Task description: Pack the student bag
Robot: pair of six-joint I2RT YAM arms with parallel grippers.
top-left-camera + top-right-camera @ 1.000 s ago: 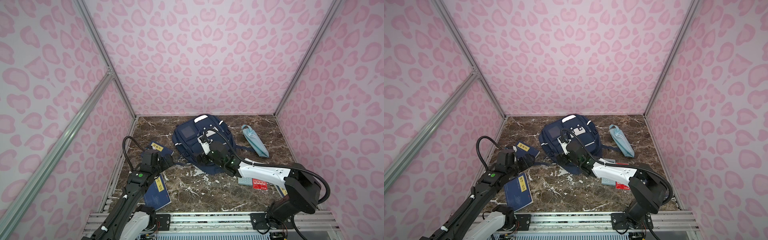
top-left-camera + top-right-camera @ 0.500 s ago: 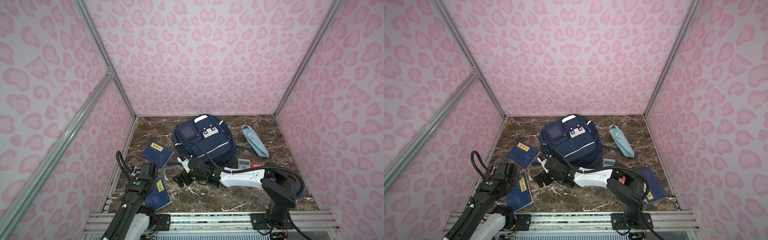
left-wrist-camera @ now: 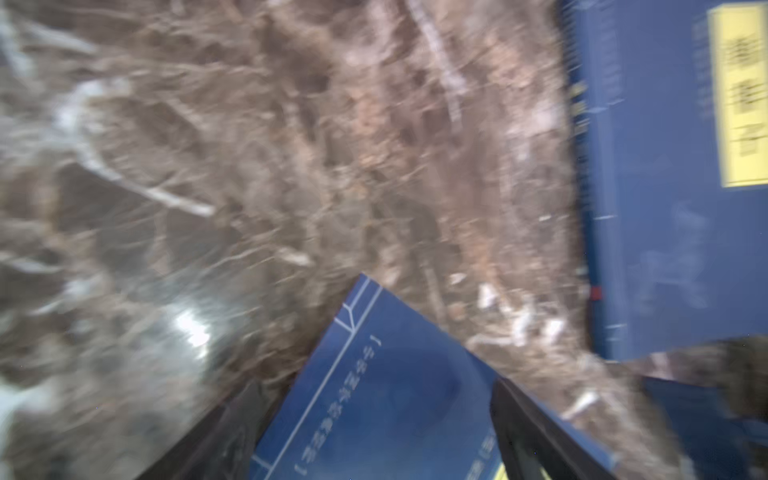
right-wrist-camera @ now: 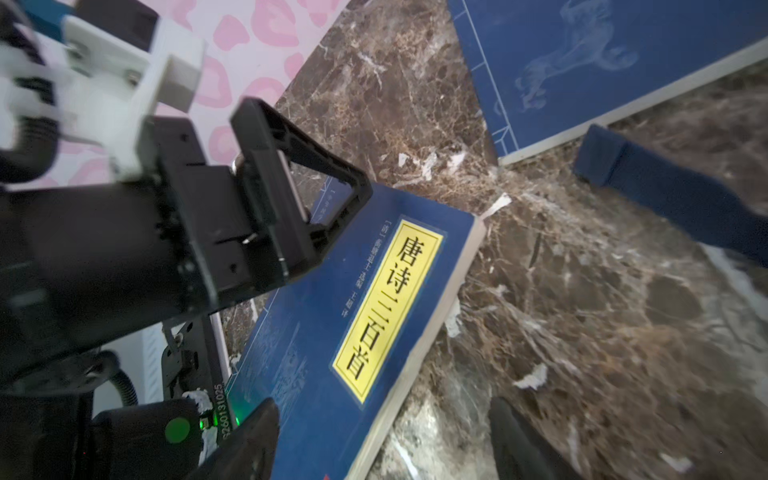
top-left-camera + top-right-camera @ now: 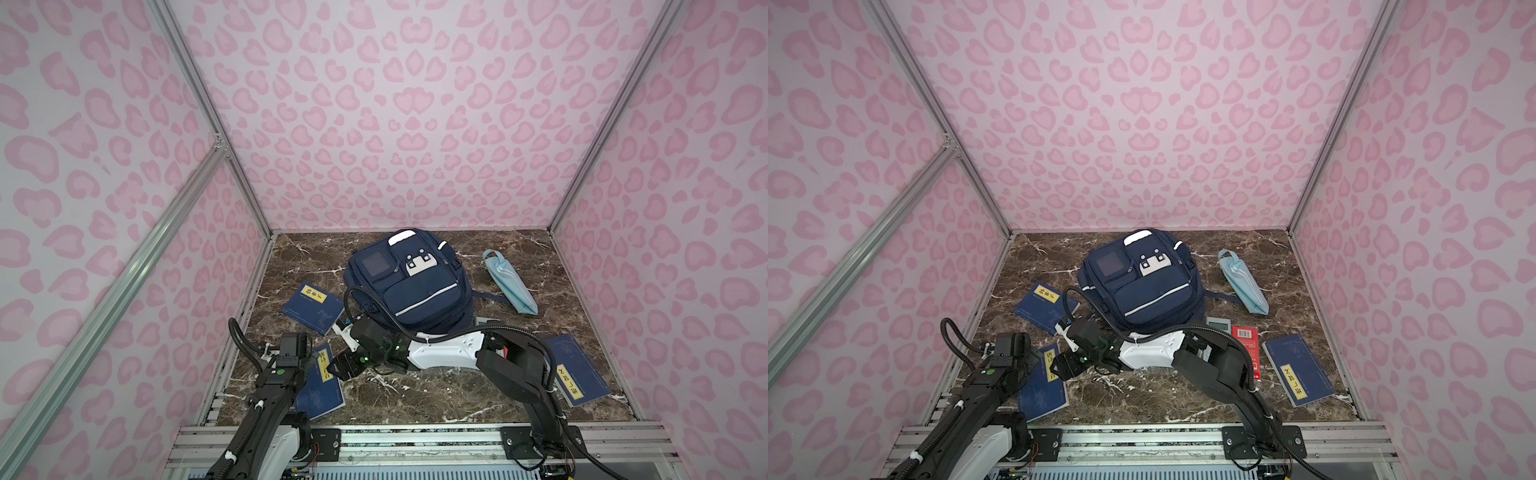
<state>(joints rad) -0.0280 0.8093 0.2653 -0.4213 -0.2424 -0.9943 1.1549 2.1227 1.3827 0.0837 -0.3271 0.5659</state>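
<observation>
The student bag [image 5: 409, 286] [image 5: 1142, 286] lies flat on the marble table [image 5: 415, 399], midway along its far edge in both top views, white dotted patch facing up; no lettering on it can be read. A light blue pouch [image 5: 509, 282] lies beside it toward the right edge. Three blue books carry yellow labels too small to read here: the far book [image 5: 313, 307] by the left edge, the near book [image 5: 324, 395] at the near-left corner, partly under the left arm [image 5: 274, 386], and the right book [image 5: 582, 370] by the right edge. The right gripper [image 5: 336, 370] hovers over the near book, apart from the bag, off its near-left side

In the blurred left wrist view the left gripper [image 3: 374, 384] has its fingers spread, the near book's corner between them; white characters on the cover cannot be made out, and the bag is out of frame

In the right wrist view the near book's label reads 唐诗三百首. The right gripper's fingers [image 4: 253, 436] stand released, cut off by the frame, either side of the book's edge. A navy strap [image 4: 673, 199] lies on the marble; the bag's body is out of frame
</observation>
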